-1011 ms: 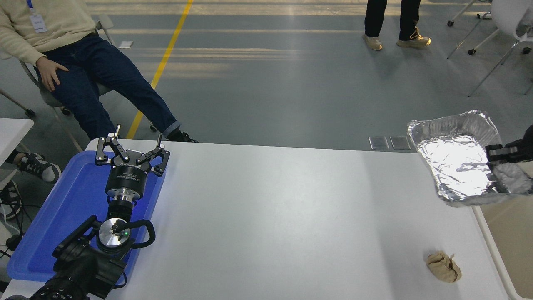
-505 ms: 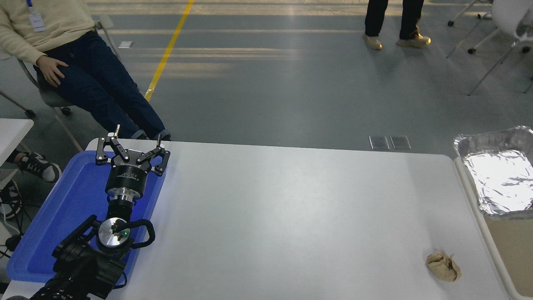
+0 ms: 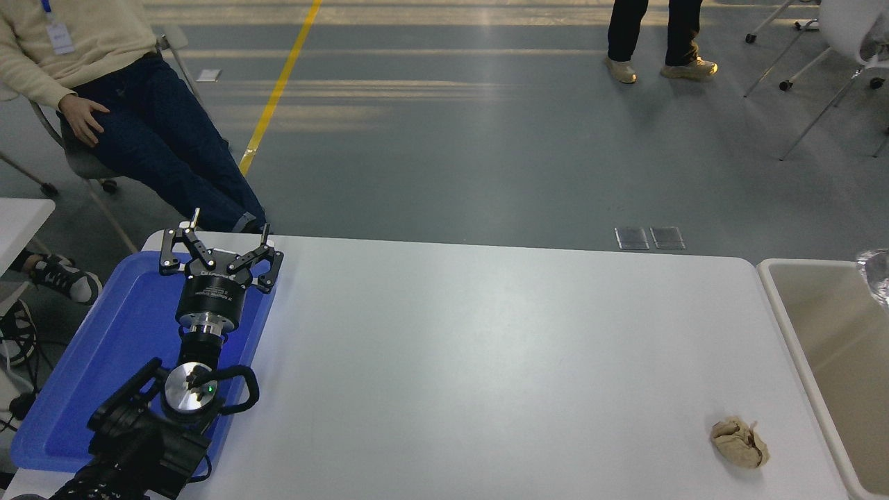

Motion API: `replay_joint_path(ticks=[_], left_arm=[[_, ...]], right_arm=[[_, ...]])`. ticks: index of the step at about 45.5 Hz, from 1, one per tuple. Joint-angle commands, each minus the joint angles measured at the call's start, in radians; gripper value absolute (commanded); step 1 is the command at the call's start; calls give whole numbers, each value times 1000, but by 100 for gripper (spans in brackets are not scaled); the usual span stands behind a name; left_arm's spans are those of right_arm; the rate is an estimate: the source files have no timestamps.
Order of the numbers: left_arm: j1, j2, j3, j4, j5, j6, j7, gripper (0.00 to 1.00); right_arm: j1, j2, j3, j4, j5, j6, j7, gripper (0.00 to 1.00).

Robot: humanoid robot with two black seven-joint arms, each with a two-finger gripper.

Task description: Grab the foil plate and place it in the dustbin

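Only a shiny silver corner of the foil plate [image 3: 878,274] shows at the right edge of the head view, above the inside of the dustbin [image 3: 785,319]. The dustbin is a beige bin with a pale rounded rim, standing against the table's right end. My right arm and gripper are out of view. My left gripper [image 3: 221,237] rests over the blue tray at the lower left, its fingers spread open with nothing between them.
A flat blue tray [image 3: 104,361] lies at the table's left end. A crumpled tan paper lump [image 3: 740,442] sits near the front right corner. One person sits at the far left and another stands at the far side.
The foil plate has moved right, from above the table's right end to over the dustbin, and is almost out of frame. The right gripper that held it has left the view.
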Motion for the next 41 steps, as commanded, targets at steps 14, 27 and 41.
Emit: replay_joint_path(ticks=[14,27,41], left_arm=[[0,0,-1,0,0,0,0,100],[0,0,-1,0,0,0,-2,100],[0,0,-1,0,0,0,-2,100]], right_arm=[[-462,183,66,-417,227,-91,7,0],[-511,232,67,-422,305,-137,-48,0],[-535,257,93,-420,305,-158,-77,0]])
